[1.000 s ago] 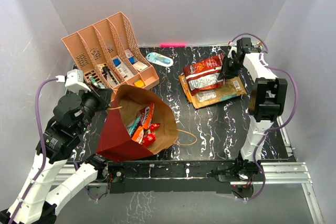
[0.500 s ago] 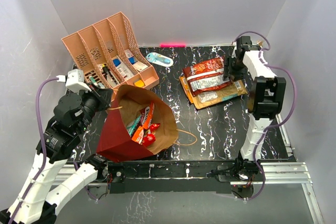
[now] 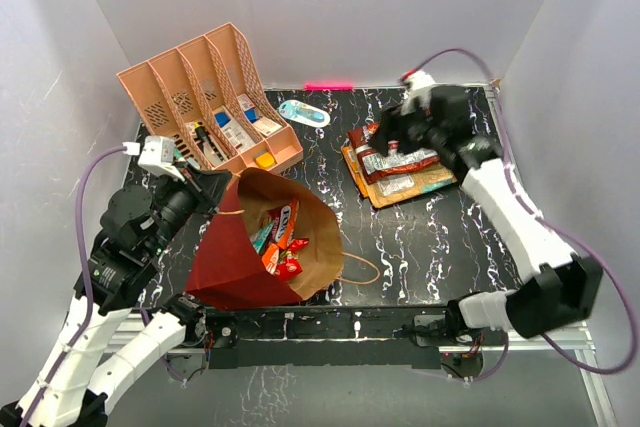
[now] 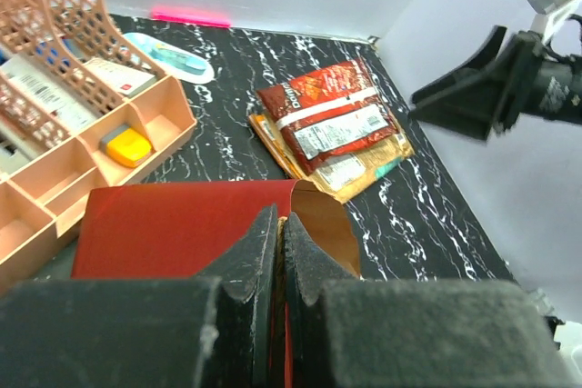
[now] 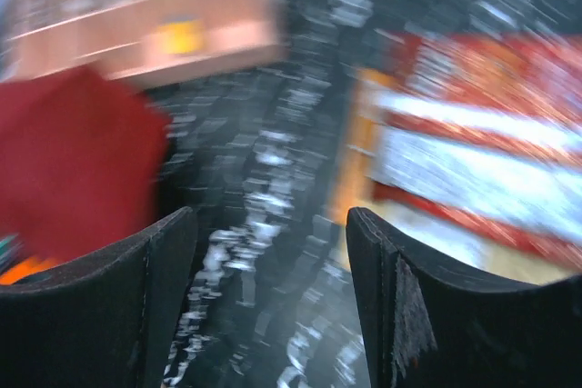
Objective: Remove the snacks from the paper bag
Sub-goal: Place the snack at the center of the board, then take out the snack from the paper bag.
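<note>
The dark-red paper bag [image 3: 235,265] lies tilted on the marble table, its mouth open toward the right. Several snacks [image 3: 277,240] show in its brown inside. My left gripper [image 3: 213,196] is shut on the bag's upper rim; the left wrist view shows the paper edge pinched between its fingers [image 4: 259,247]. A red-brown snack packet [image 3: 393,150] rests on a gold one [image 3: 418,185] at the back right. My right gripper [image 3: 384,133] hovers open and empty over the left edge of that pile. The blurred right wrist view shows table between its fingers [image 5: 164,261], the bag [image 5: 73,161] to the left and the packets [image 5: 482,152] to the right.
A peach slotted organizer [image 3: 200,97] with small boxes stands at the back left, close behind the bag. A light-blue oval object [image 3: 303,113] lies beside it. The bag's cord handle [image 3: 360,265] loops onto the table. White walls enclose the table.
My right gripper let go of the red-brown packet on the pile, opened, and swung left across the pile toward the bag. The left gripper kept its hold, and the bag's mouth shifted slightly.
</note>
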